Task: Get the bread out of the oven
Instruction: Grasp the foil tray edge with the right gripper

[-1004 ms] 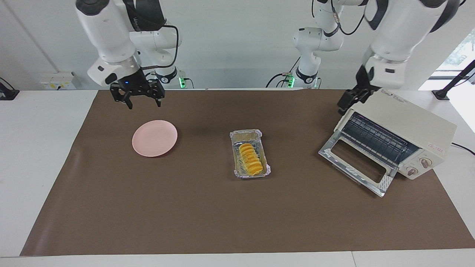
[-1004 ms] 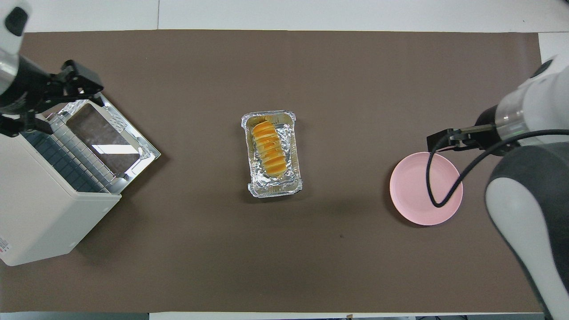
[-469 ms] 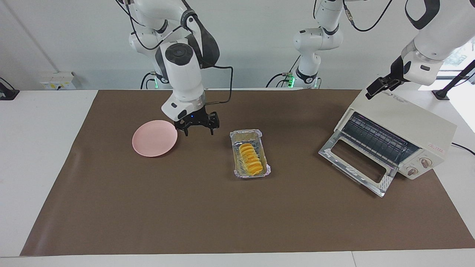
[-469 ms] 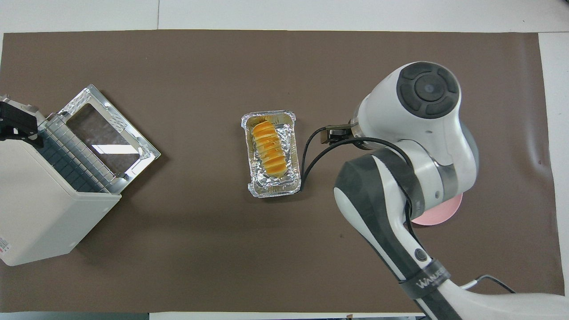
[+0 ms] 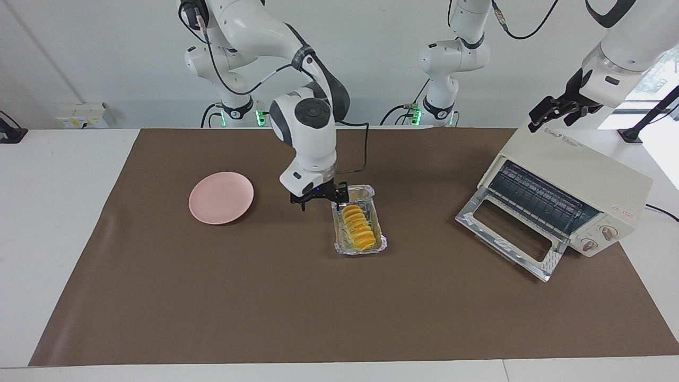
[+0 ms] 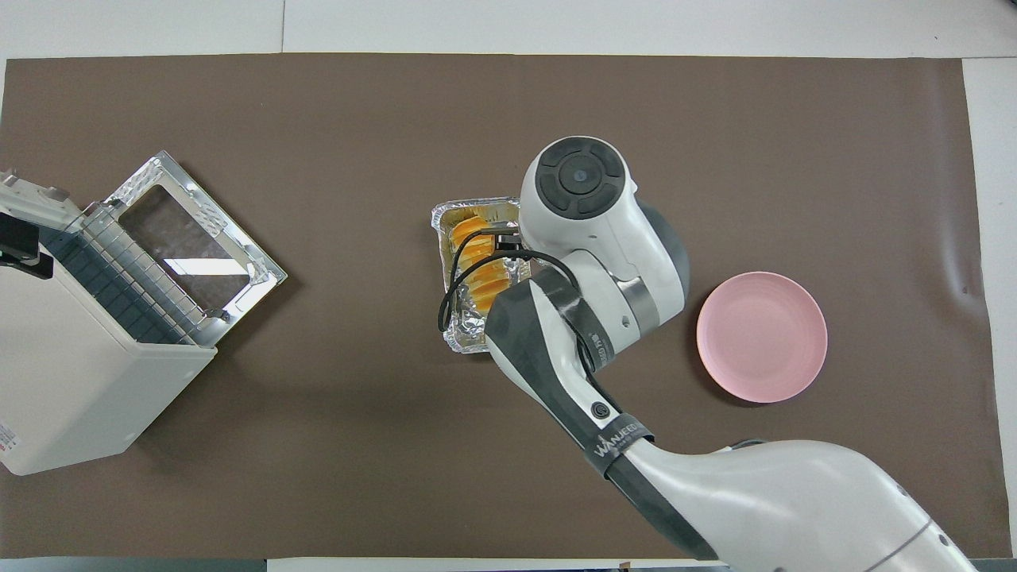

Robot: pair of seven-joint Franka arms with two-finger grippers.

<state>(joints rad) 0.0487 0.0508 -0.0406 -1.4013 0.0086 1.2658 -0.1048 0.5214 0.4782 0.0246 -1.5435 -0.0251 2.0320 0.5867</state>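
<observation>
The right gripper, open, has swung from the pink plate to the foil tray's rim beside the bread; the left gripper, open, has lifted above the oven.

"WANJEE" on the right arm

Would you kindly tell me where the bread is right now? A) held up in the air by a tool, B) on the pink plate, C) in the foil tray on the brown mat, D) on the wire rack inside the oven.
C: the bread lies in the foil tray on the mat, apart from the open oven and the plate.
</observation>
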